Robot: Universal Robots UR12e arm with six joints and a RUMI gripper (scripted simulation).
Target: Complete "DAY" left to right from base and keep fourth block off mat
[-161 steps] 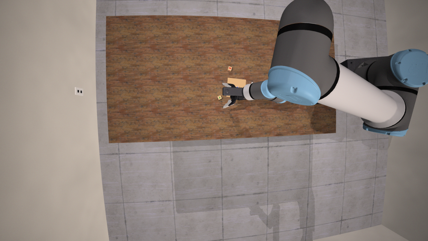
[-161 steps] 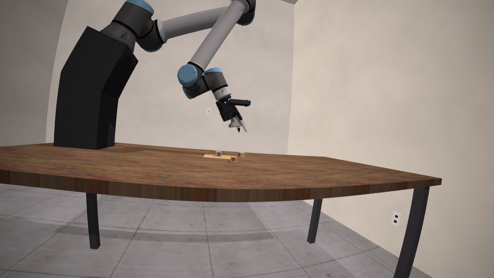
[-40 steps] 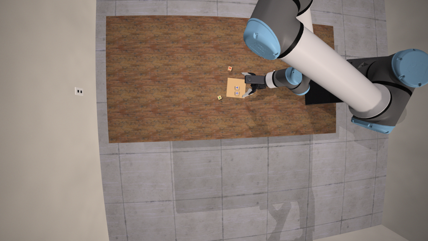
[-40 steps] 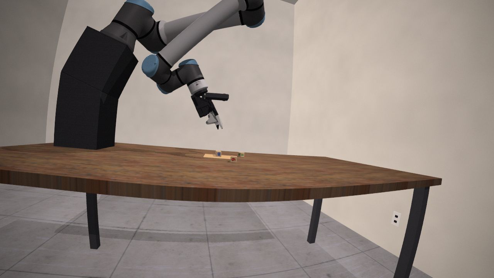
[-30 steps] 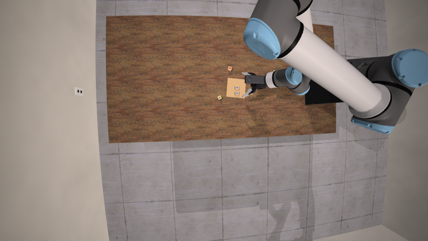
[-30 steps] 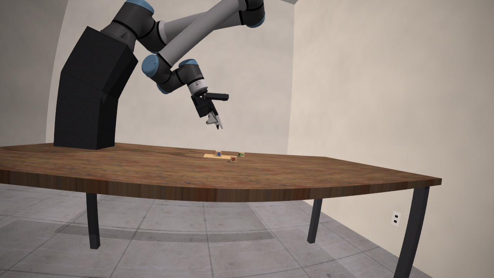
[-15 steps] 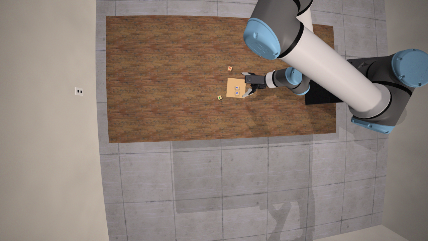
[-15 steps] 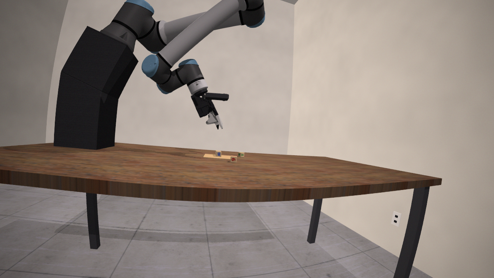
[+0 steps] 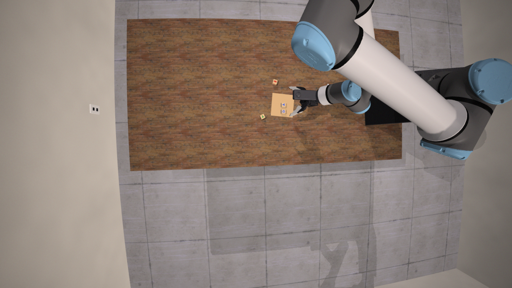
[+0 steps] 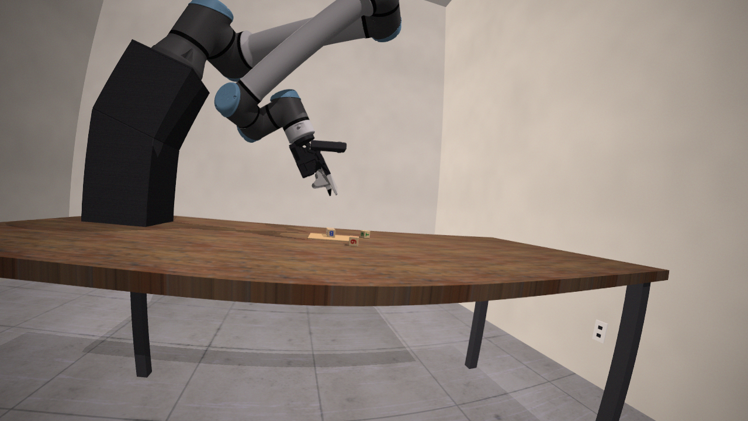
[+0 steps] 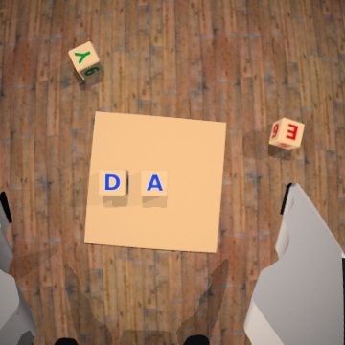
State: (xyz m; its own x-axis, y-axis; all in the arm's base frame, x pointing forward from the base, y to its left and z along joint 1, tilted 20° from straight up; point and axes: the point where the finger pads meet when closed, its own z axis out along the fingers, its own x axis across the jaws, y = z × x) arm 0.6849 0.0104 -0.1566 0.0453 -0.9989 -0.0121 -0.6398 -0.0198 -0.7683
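A tan square mat [image 9: 276,97] [image 10: 315,235] [image 11: 192,144] lies on the wooden table. On it, the D block [image 9: 284,111] [image 11: 113,182] and the A block [image 9: 283,105] [image 11: 154,183] stand side by side, blue letters on top and upright in the wrist view. In the far side view they overlap at one spot and cannot be told apart. The Y block [image 9: 263,116] [image 10: 364,234] [image 11: 85,59] lies off the mat beyond its far left corner, green Y on top but turned. A red E block [image 9: 275,81] [image 10: 353,241] [image 11: 287,132] lies off the mat to the right. My gripper [image 9: 291,101] [image 10: 329,190] is open and empty, high above the mat's near edge.
The wooden table [image 9: 197,107] [image 10: 209,256] stretches wide on all sides of the mat. The robot's black pedestal [image 9: 383,114] [image 10: 135,146] stands at the table's edge behind the gripper. The arm's large links hang over the table's near right part.
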